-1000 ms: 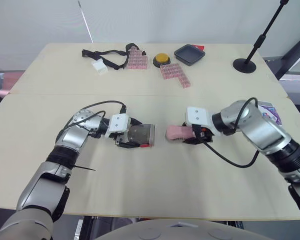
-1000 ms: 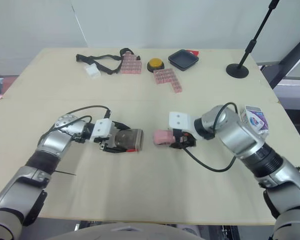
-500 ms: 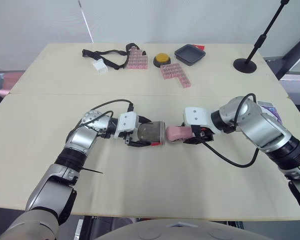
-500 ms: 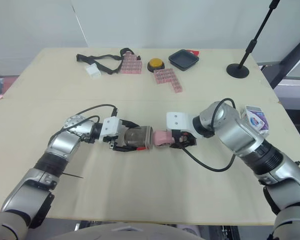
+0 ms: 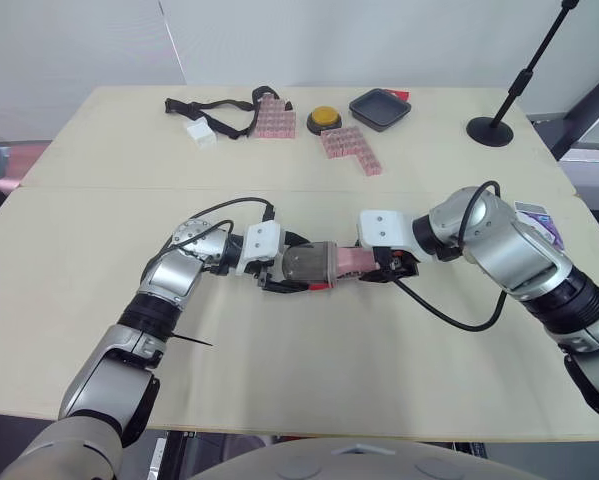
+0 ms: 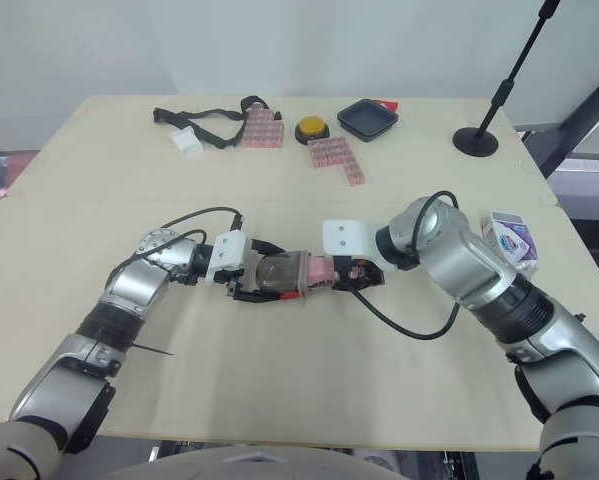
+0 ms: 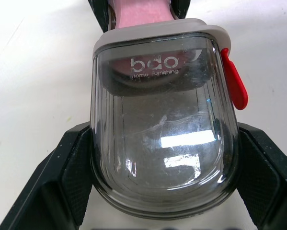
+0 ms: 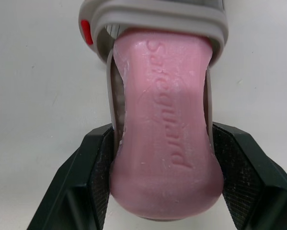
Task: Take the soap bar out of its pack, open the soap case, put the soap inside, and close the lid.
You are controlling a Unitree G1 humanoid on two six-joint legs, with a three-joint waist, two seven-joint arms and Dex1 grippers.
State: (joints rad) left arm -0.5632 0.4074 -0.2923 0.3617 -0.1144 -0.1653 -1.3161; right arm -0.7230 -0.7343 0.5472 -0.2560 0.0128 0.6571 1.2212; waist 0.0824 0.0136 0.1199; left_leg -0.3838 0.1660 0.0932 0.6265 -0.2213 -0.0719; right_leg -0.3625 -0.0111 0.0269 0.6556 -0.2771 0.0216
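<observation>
in the middle of the head views the left gripper [image 5: 295, 269] pinched the clear soap case [image 7: 162, 143] by its sides. its mouth was turned toward the other arm, so the opening met the bar squarely. the right gripper [image 5: 386, 264] clamped the pink soap bar [image 8: 165, 143] by its long edges, leaving the front end free. that end sat just inside the case's mouth. a second earlier the two were well apart; the case had since closed in on the soap.

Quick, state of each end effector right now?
Left end effector: closed, holding the soap case.
Right end effector: closed, holding the soap bar, its tip inside the case's open mouth.
</observation>
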